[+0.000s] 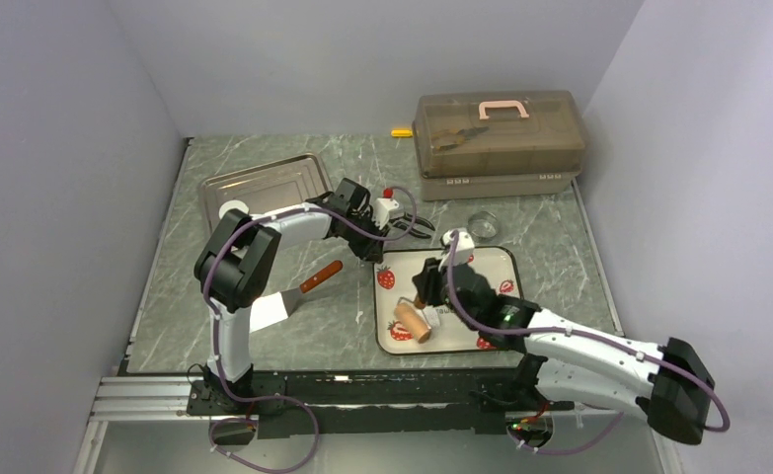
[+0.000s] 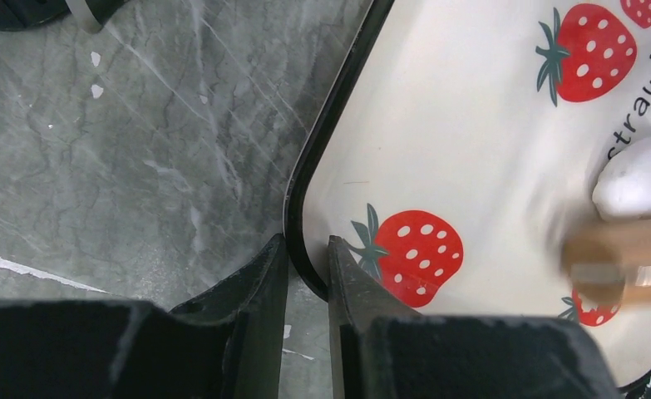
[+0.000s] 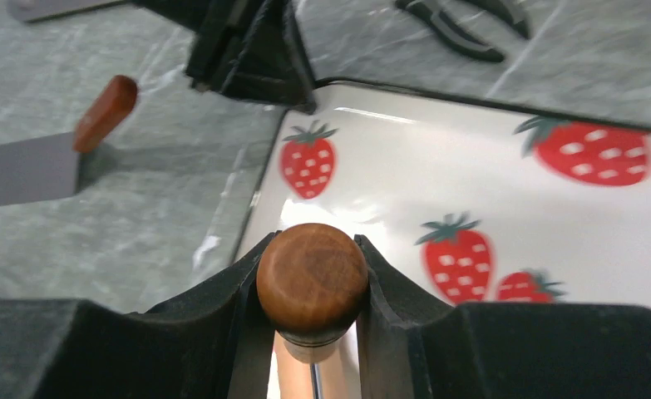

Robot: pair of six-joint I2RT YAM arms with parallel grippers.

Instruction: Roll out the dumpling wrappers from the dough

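A small white lump of dough (image 2: 642,174) lies on the strawberry plate (image 1: 486,265), right beside the blurred wooden roller (image 2: 621,253). The top view shows the dough near my right gripper. My right gripper (image 3: 312,249) is shut on the roller's round brown handle knob (image 3: 312,287), and the roller barrel (image 1: 412,323) rests on the plate's near left part. My left gripper (image 2: 308,241) straddles the plate's black rim (image 2: 293,199) at its far left corner, one finger on the table and one inside, and is shut on it. A flat white dumpling wrapper (image 1: 232,210) lies on the metal tray.
A metal tray (image 1: 273,178) sits at the back left and a brown toolbox (image 1: 501,133) at the back right. A clear glass ring (image 1: 483,223) and black pliers (image 3: 463,25) lie just beyond the plate. A spatula (image 1: 298,291) lies left of the plate.
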